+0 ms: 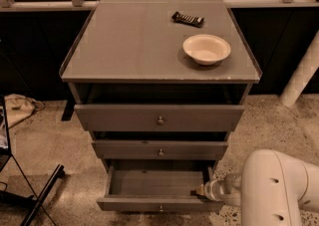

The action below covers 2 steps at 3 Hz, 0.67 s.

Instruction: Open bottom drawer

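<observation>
The opening step is looking close to done. The bottom drawer (158,203) is sitting pulled well out from the grey cabinet (82,95), its front standing forward of the two drawers above and its bare inner floor showing. The hand (201,190) is reaching in from the lower right on the end of the white arm (279,190). It is resting low at the drawer's right front corner, just inside or against the right wall. Whether it is spread, pressed together or pinching the edge, I cannot tell.

As a judgement, the next move is calling for either a short further pull straight toward the robot, if more travel is wanted, or a clean release and a lift up and back. Either way the hand should not be dragging the side wall sideways or nudging the drawer back in.

The bottom drawer is showing a slim, flat grey front with a tiny round knob (160,208) at its centre, close to the speckled floor (50,140). No contents are showing inside it. The middle drawer (124,149) and the taller top drawer (119,117) are sitting stepped back above it, each with a like knob. On the cabinet's surface (129,41) a pale bowl (206,49) and a dark oblong object (188,19) are lying apart, well clear of the work.
</observation>
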Available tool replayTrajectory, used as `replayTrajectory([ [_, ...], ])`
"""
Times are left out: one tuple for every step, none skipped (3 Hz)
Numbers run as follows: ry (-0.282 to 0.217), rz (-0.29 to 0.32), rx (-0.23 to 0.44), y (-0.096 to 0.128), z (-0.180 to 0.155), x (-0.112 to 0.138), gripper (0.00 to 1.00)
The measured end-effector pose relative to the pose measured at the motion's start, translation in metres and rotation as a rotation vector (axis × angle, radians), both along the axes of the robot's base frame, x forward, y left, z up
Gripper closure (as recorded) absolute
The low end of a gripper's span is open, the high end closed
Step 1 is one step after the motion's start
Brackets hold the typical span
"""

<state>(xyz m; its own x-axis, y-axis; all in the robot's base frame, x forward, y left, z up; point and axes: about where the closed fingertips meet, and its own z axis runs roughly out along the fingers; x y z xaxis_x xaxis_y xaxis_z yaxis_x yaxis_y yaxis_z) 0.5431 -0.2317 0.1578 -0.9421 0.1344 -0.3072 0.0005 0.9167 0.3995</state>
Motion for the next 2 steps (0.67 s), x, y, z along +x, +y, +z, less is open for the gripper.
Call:
replayTrajectory([
  [0.021, 0.03, 0.061, 0.001, 0.003, -0.012, 1.0],
  [0.051, 0.087, 0.161, 0.002, 0.011, -0.032, 1.0],
])
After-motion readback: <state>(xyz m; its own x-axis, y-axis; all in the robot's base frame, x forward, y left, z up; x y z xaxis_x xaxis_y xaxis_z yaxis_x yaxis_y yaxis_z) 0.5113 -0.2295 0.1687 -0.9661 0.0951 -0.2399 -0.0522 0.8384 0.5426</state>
